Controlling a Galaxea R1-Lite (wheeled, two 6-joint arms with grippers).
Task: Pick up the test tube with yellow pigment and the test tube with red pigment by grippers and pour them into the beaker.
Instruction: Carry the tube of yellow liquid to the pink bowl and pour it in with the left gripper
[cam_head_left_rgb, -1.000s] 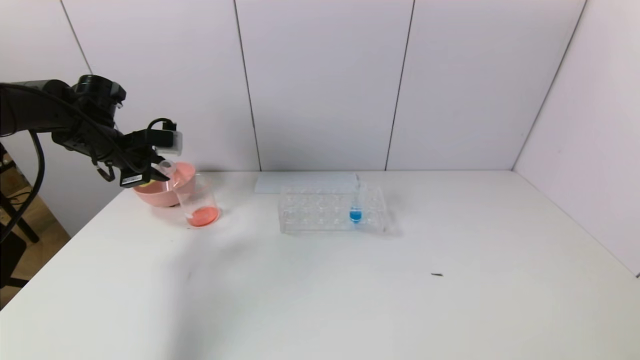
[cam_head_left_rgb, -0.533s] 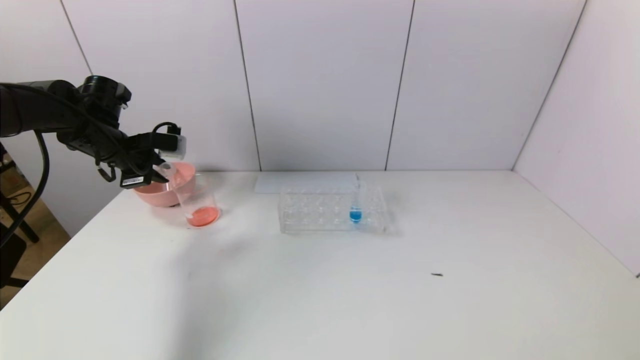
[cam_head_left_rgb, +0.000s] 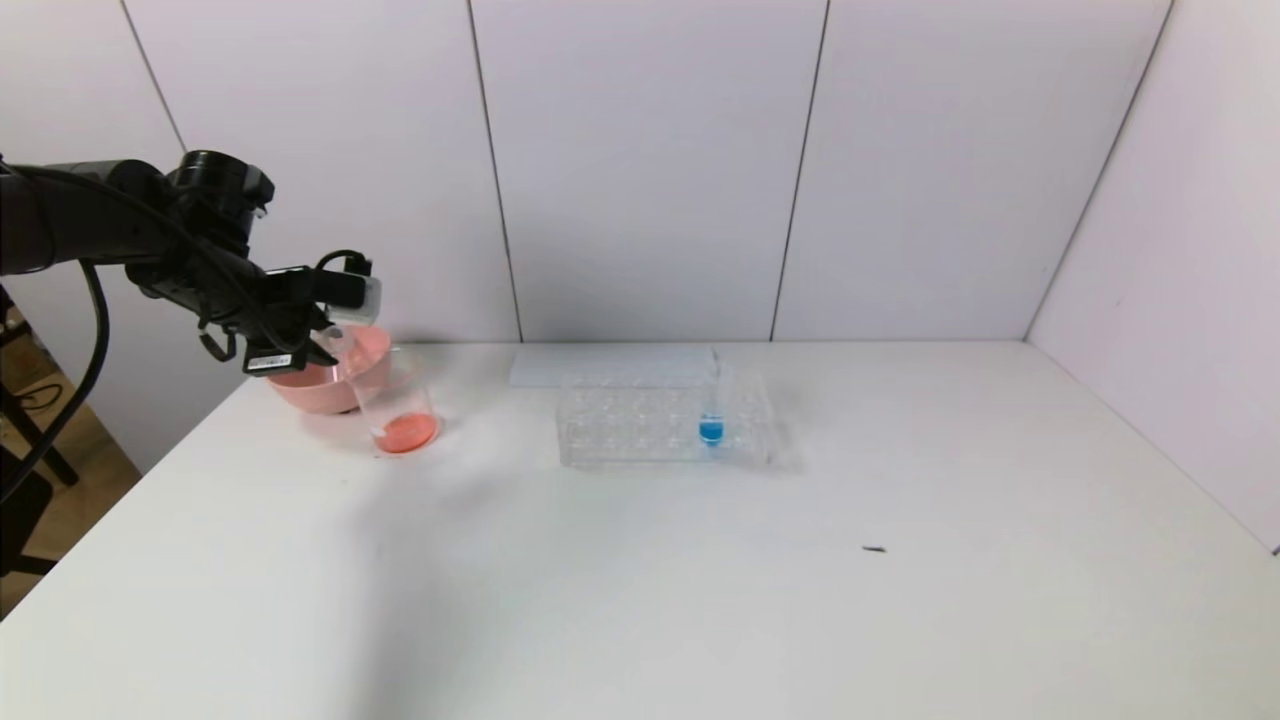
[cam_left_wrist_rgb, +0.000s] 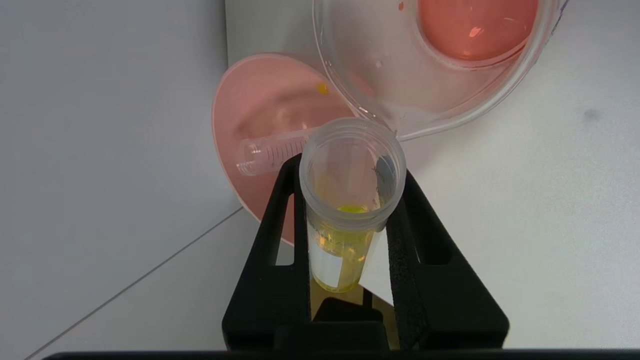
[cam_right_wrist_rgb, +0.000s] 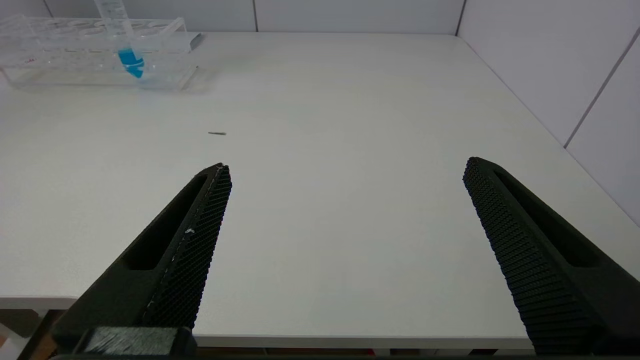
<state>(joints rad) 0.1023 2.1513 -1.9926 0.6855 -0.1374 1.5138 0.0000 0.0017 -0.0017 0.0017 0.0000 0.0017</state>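
My left gripper (cam_head_left_rgb: 318, 338) is shut on the test tube with yellow pigment (cam_left_wrist_rgb: 340, 250), held up over the far left of the table. The tube is tilted, and its open mouth sits just beside the rim of the beaker (cam_head_left_rgb: 397, 400). A little yellow liquid lies low in the tube. Red-orange liquid covers the bottom of the beaker (cam_left_wrist_rgb: 370, 60). No test tube with red pigment shows. An empty clear tube (cam_left_wrist_rgb: 270, 152) lies in the pink bowl (cam_left_wrist_rgb: 250, 100). My right gripper (cam_right_wrist_rgb: 345, 167) is open and empty above the table's near edge.
The pink bowl (cam_head_left_rgb: 322, 385) stands right behind the beaker at the table's left edge. A clear tube rack (cam_head_left_rgb: 660, 420) at the middle back holds a tube of blue liquid (cam_head_left_rgb: 711, 425). A small dark speck (cam_head_left_rgb: 874, 549) lies on the white table.
My left gripper has turned slightly in place with the yellow tube. Nothing else has moved.
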